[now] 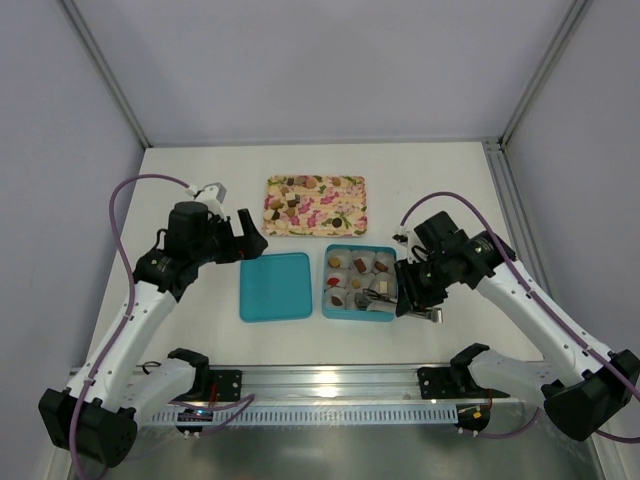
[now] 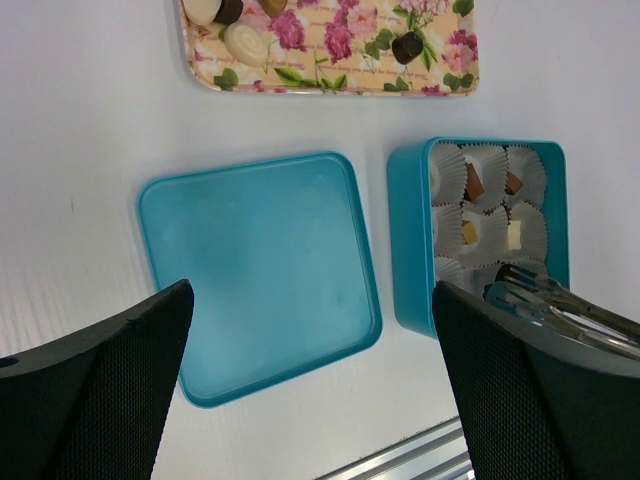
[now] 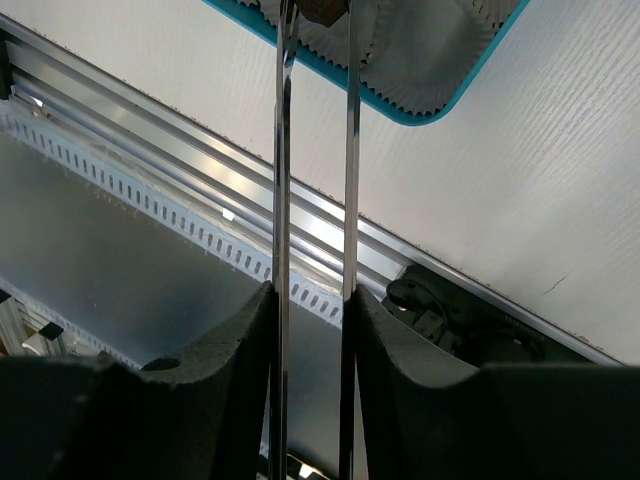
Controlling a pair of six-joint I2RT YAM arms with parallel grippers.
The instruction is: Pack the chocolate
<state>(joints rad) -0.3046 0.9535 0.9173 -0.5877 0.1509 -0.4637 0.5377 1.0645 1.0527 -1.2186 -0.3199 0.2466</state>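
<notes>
Small chocolate pieces lie on the flowered tray; one dark piece shows in the left wrist view. More pieces sit in white paper cups in the open teal box, also seen in the left wrist view. My right gripper is shut on metal tongs. The tong tips pinch a brown piece over the middle cup of the box's near row. My left gripper is open and empty, above the teal lid.
The lid lies flat to the left of the box. The tray stands behind both. An aluminium rail runs along the table's near edge, and it also shows in the right wrist view.
</notes>
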